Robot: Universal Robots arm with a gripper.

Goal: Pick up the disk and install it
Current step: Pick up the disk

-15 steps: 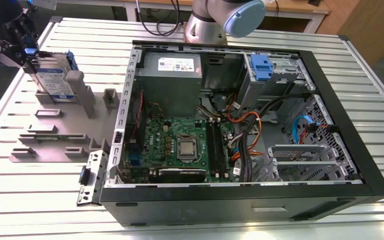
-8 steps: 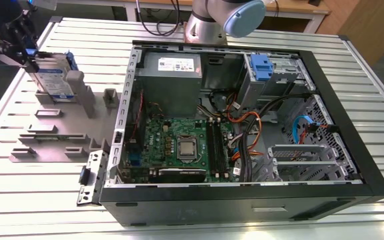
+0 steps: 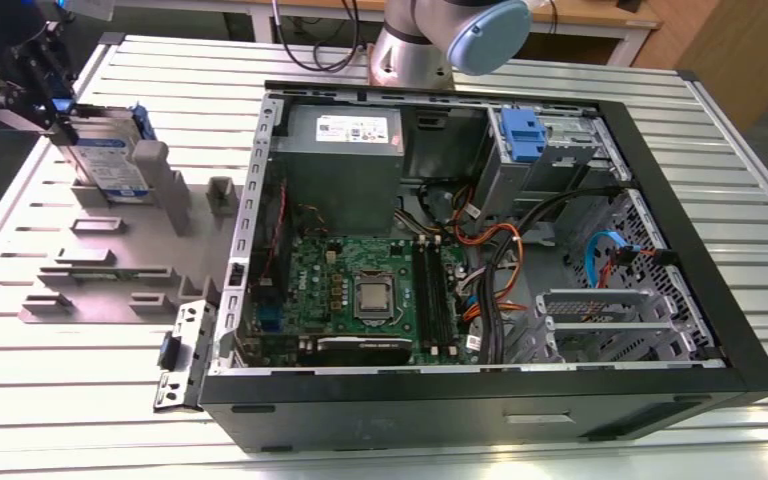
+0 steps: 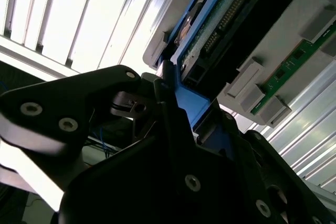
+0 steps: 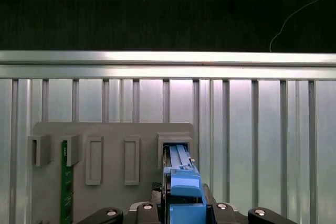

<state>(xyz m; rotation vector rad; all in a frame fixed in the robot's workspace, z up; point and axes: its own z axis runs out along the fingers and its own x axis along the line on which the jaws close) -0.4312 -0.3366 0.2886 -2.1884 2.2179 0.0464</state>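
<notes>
Table point(image 3: 64, 420): slatted aluminium, carrying everything below

Computer case point(image 3: 491, 412): black tower laid on its side, panel off, board and cabling exposed; blue caddy point(image 3: 524, 135) in the drive cage at the far end

Arm point(image 3: 418, 45): base column and a blue-capped joint behind the case

Holder block point(image 3: 104, 275): grey, slotted, on the table just beside the case, toward the exterior view's left; green memory stick point(image 5: 65, 182) on edge in one slot, two empty slots between it and the occupied end slot

The disk point(image 3: 101, 160): upright on edge in that end slot, foot down between the grey uprights, so judged not yet lifted; silver labelled face in the exterior view, green circuit-board face and connector row in the second wrist view

Gripper point(image 3: 48, 105): down over the disk's top edge, straddling the blue carrier point(image 5: 184, 187); jaws clamped on it

Handling, as judgement only:
- rigid metal block, probably dense for its size; no give under grip, some pull on the wrist once clear of the slot
- shock-sensitive; no knocking against the uprights on the way out, no dropping into the case
- bare board and connector pins on one face: keep contact off both
- metal faces smooth and likely slick; plastic carrier the better friction surface
- carrier thin, likely to flex if squeezed unsupported; best hold across the two carrier rails near the top edge, at a spot backed by the drive body, square to the slot to avoid binding
</notes>
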